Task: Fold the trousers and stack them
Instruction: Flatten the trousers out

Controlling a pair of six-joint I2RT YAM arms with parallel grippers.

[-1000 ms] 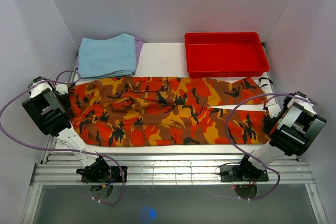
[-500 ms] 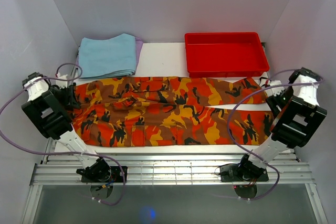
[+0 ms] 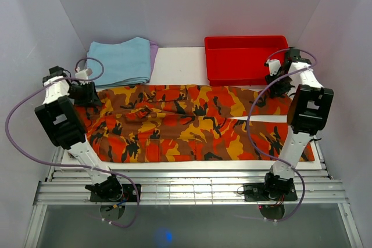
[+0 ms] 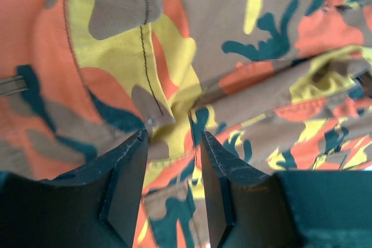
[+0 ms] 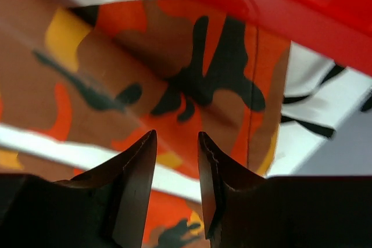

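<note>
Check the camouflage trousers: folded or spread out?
Spread out, unfolded: the camouflage trousers lie full length, both legs side by side, a white gap between them near the cuffs.

The trousers (image 3: 192, 123) are made of matt woven cloth, with stitched seams shown in the left wrist view. The red tray (image 3: 250, 59) is moulded in smooth, glossy plastic. The light blue cloth (image 3: 119, 61) is seen as soft and matt, and the counter (image 3: 177, 62) is finished smooth, white and matt. The left pincer (image 4: 173, 133) and right pincer (image 5: 177, 133) are formed of black, matt, plastic-looking material. Silvery metal rails (image 3: 186, 190) are fitted along the near edge.
</note>
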